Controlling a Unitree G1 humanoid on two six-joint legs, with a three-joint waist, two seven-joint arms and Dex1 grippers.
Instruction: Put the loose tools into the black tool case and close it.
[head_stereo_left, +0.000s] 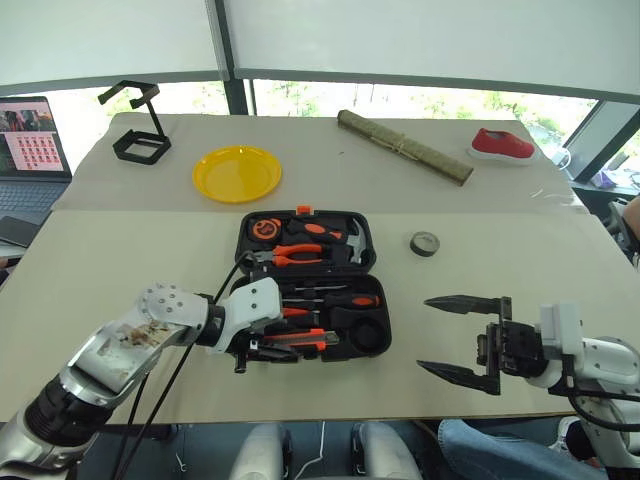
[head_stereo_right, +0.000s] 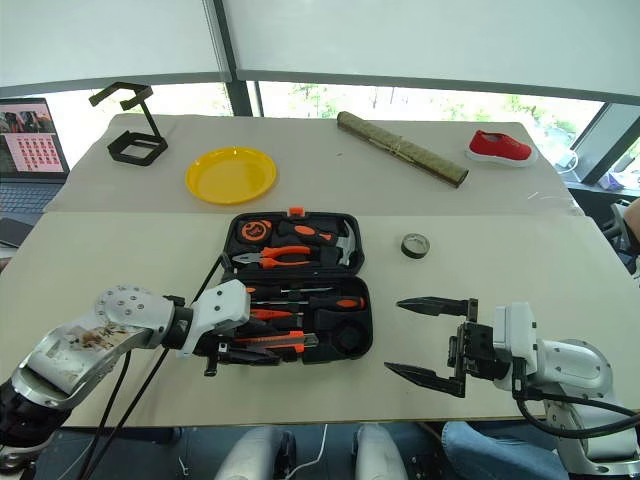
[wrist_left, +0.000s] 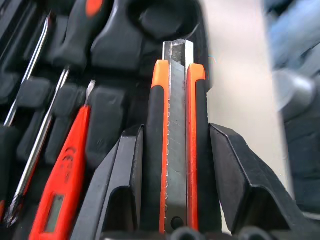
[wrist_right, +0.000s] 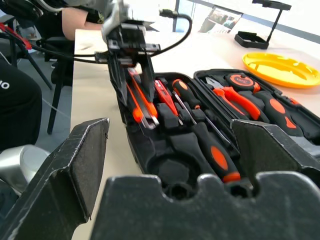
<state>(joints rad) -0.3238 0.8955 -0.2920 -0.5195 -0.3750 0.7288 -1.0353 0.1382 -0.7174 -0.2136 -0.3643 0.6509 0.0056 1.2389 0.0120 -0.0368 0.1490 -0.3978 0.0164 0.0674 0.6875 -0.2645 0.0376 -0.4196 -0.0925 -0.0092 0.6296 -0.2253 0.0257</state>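
Observation:
The black tool case (head_stereo_left: 384, 322) lies open in the middle of the table. Its near half holds two orange-and-black screwdrivers (head_stereo_left: 340, 298) and the small orange tester screwdriver (wrist_left: 65, 180). My left gripper (head_stereo_left: 268, 347) is over the case's near left corner, shut on the orange-black utility knife (wrist_left: 175, 150). The knife (head_stereo_left: 297, 343) lies along the front row of slots; I cannot tell whether it rests in one. The grey tape roll (head_stereo_left: 424, 243) sits on the table right of the case. My right gripper (head_stereo_left: 458, 336) hangs open and empty to the right of the case, pointing at it.
Pliers (head_stereo_left: 290, 254), a hammer and a tape measure fill the case's far half. At the back of the table are a yellow plate (head_stereo_left: 237, 172), a black wire stand (head_stereo_left: 140, 135), a rolled mat (head_stereo_left: 403, 146) and a red shoe (head_stereo_left: 503, 145). A laptop (head_stereo_left: 30, 150) sits far left.

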